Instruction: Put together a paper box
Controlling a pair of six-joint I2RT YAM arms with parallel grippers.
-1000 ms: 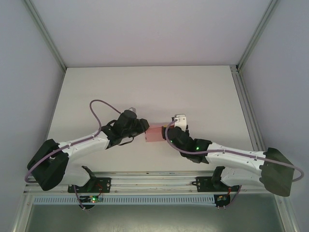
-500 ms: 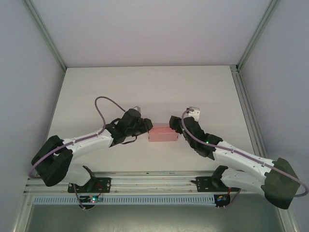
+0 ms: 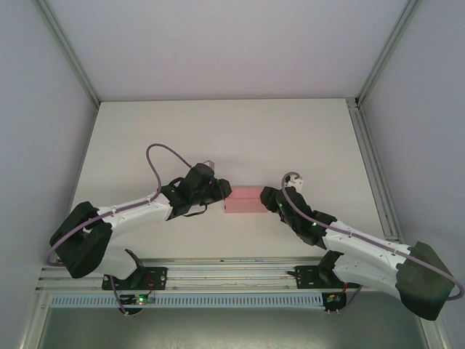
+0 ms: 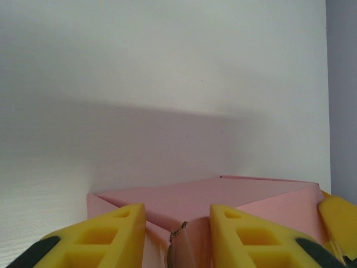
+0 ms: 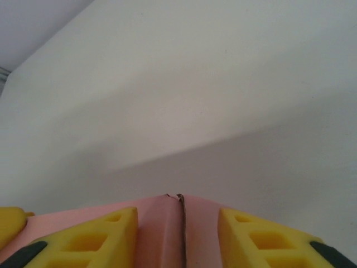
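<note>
Right arm [image 3: 341,236] farther right than before; left fingers [image 4: 125,223] and right fingers [image 5: 120,223] closing on ends of pink paper box [image 3: 243,200]

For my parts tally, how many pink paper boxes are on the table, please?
1: the paper box lies centrally between left hand and right hand.

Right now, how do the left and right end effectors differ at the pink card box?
The left end effector meets the small pink thin-card box at its left end, the right end effector at its right end. The left one straddles a nicked fold; the right one, a dark seam. Both have pink card in the gap.
</note>
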